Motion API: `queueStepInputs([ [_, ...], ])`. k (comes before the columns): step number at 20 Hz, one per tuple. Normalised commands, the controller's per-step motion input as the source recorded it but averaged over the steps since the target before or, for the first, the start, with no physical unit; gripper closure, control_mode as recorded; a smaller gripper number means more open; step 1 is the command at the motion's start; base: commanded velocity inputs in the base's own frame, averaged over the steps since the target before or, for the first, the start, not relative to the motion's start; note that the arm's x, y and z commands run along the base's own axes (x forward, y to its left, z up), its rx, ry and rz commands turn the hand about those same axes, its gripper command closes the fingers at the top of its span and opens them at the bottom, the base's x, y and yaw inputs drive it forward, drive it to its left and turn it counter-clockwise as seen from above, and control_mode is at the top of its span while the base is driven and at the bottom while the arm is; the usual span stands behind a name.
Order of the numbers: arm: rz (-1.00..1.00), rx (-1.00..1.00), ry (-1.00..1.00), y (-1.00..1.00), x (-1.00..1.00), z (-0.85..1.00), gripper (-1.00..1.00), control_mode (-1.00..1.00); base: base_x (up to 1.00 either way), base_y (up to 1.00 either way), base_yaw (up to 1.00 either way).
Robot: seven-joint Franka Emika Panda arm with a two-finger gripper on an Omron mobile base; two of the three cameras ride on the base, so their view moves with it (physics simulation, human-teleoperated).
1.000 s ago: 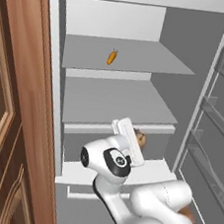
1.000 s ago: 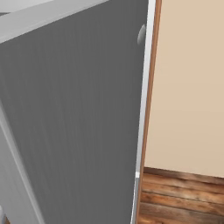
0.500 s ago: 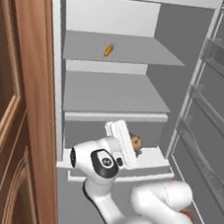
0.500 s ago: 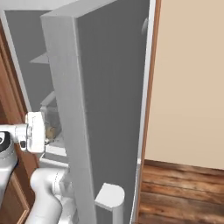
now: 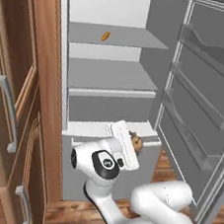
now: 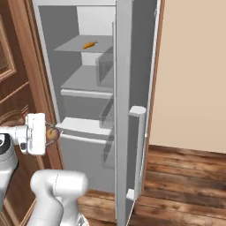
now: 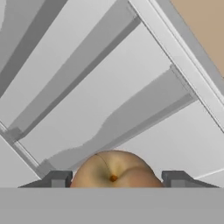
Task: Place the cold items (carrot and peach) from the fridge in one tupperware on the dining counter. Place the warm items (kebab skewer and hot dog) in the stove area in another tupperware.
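Our end effector (image 7: 113, 178) is closed on the peach (image 7: 114, 169), the fruit sitting snugly between the two fingertips (image 7: 56, 178) in the hand view. In the left base view the same peach (image 5: 136, 142) shows just past the white hand, in front of the lowest fridge compartment near its right front corner; from the right base view it (image 6: 52, 133) sits at the hand's tip, level with that lower shelf's front edge.

We judge the step in hand to be carrying the peach out and away to the dining counter. To do it well we should keep the grip steady, back straight out clear of the open fridge door (image 6: 129, 110), and avoid swinging the fruit into the door shelves (image 5: 199, 102) on the right.

Farther in, the carrot (image 5: 106, 35) lies on the top shelf, towards the middle of its front half, not yet fetched.

Against the earlier pictures, both base views have shifted, so the base has moved; the right one now takes in the fridge interior and the carrot (image 6: 89, 44). The hand keeps the peach throughout.
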Motion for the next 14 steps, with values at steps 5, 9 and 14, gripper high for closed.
queueStepInputs([
  [5, 0.0, 0.0, 0.0, 0.0, 0.0, 0.0, 1.0, 1.0, -0.6, 0.24, 0.08],
  [9, 0.0, 0.0, 0.0, 0.0, 0.0, 0.0, 1.0, 1.0, -0.5, 0.05, 0.31],
  [14, 0.0, 0.0, 0.0, 0.0, 0.0, 0.0, 1.0, 1.0, -0.92, 0.06, 0.44],
])
